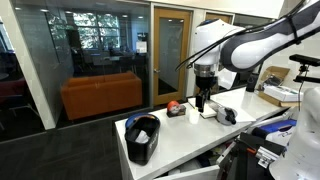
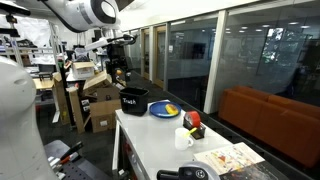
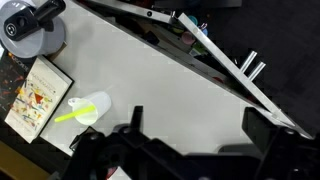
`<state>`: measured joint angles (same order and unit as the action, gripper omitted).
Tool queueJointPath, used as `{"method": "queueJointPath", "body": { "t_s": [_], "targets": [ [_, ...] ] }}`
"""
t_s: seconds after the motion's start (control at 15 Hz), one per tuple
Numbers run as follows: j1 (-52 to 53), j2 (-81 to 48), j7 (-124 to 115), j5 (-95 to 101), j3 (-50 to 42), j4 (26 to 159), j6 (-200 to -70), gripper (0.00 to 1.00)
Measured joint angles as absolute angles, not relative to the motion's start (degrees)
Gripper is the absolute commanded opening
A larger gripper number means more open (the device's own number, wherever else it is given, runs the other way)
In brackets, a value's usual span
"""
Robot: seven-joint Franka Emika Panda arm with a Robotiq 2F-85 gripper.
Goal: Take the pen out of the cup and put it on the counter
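The small pale cup (image 3: 93,107) stands on the white counter (image 3: 150,75), with the yellowish pen (image 3: 67,117) sticking out of it sideways in the wrist view. In an exterior view the cup (image 1: 194,115) has something yellow at its rim. My gripper (image 3: 200,125) is open and empty. It hangs above bare counter, off to one side of the cup. It also shows in both exterior views (image 1: 203,104) (image 2: 120,72), clear of the cup (image 2: 182,137).
A black bin (image 1: 143,138) (image 2: 133,100) stands near one end of the counter. A blue plate (image 2: 165,109) holds something yellow. A picture book (image 3: 38,95) and a grey pot (image 3: 30,28) lie beyond the cup. The counter edge (image 3: 215,75) runs diagonally close by the gripper.
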<state>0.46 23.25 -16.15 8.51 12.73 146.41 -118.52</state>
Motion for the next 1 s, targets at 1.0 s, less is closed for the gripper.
{"method": "queueJointPath", "body": {
  "t_s": [1.0],
  "targets": [
    [-2.55, 5.91, -43.31, 14.00, 7.31, 133.90, -122.00, 1.00]
  ]
}}
